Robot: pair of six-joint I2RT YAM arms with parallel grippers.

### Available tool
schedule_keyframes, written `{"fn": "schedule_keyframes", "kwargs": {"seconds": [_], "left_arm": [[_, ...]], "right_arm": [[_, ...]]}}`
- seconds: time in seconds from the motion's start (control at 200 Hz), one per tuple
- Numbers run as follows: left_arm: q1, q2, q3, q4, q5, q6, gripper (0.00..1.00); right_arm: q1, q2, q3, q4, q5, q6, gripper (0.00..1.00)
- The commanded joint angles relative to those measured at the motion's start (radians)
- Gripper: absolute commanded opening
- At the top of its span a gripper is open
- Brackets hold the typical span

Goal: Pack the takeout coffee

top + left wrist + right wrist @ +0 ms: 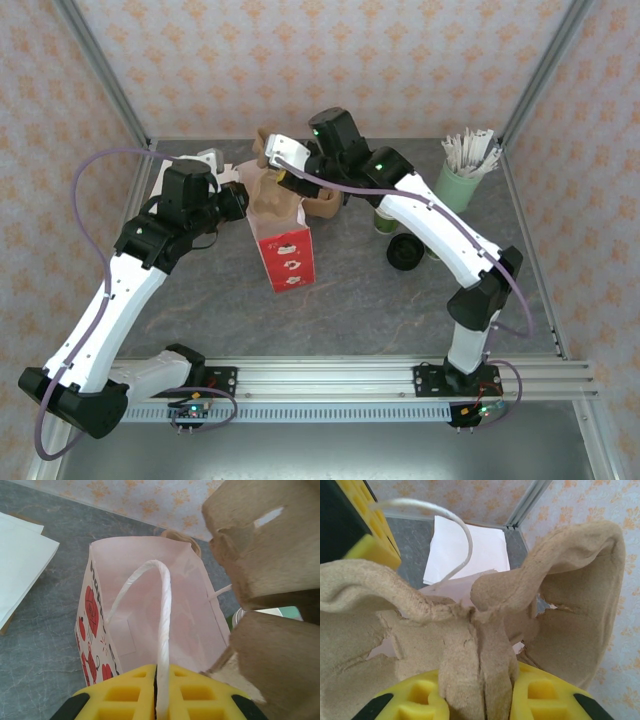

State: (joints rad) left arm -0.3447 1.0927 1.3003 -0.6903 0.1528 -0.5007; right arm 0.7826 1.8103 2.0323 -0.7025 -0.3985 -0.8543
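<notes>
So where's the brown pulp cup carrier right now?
The pulp carrier hangs in the right claw just over the open mouth of the paper bag, mid-table in the top view, with the left claw pinching the bag's handle.

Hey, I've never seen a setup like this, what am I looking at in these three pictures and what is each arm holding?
These are two white robot arms bolted to the near edge of a grey table. The overhead picture comes from a fixed camera above and behind them; the other two come from cameras on each wrist, where the yellow parts are the fingers. The left gripper pinches the white handle of a paper bag, holding it open. The right gripper clamps a brown pulp cup carrier above the bag. On the table lie a dark green cup, a black lid, a mint cup of white sticks and white paper.
</notes>
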Motion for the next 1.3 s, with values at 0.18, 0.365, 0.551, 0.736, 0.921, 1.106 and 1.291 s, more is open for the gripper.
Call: {"fn": "schedule_keyframes", "kwargs": {"seconds": [0.18,0.365,0.551,0.736,0.921,1.106,1.291], "left_arm": [[0.009,-0.019,-0.013,0.015,-0.011,-0.01,0.12],[0.009,-0.022,-0.018,0.02,-0.011,-0.02,0.12],[0.009,-0.034,-0.028,0.022,-0.024,-0.028,0.12],[0.009,-0.043,-0.045,0.039,-0.015,-0.06,0.12],[0.009,-0.028,-0.062,0.092,0.054,-0.076,0.11],[0.01,-0.034,-0.088,0.129,0.089,-0.085,0.1],[0.009,-0.056,-0.133,0.217,0.168,-0.097,0.1]], "right_arm": [[0.012,0.003,-0.006,-0.05,0.065,-0.078,0.18],[0.027,-0.001,-0.015,-0.1,0.105,-0.121,0.18],[0.032,-0.012,-0.038,-0.128,0.115,-0.139,0.18],[0.038,-0.041,-0.056,-0.196,0.122,-0.18,0.18],[0.046,-0.083,-0.118,-0.213,0.111,-0.199,0.18],[0.052,-0.116,-0.172,-0.204,0.102,-0.202,0.18],[0.069,-0.121,-0.184,-0.191,0.08,-0.196,0.18]]}}
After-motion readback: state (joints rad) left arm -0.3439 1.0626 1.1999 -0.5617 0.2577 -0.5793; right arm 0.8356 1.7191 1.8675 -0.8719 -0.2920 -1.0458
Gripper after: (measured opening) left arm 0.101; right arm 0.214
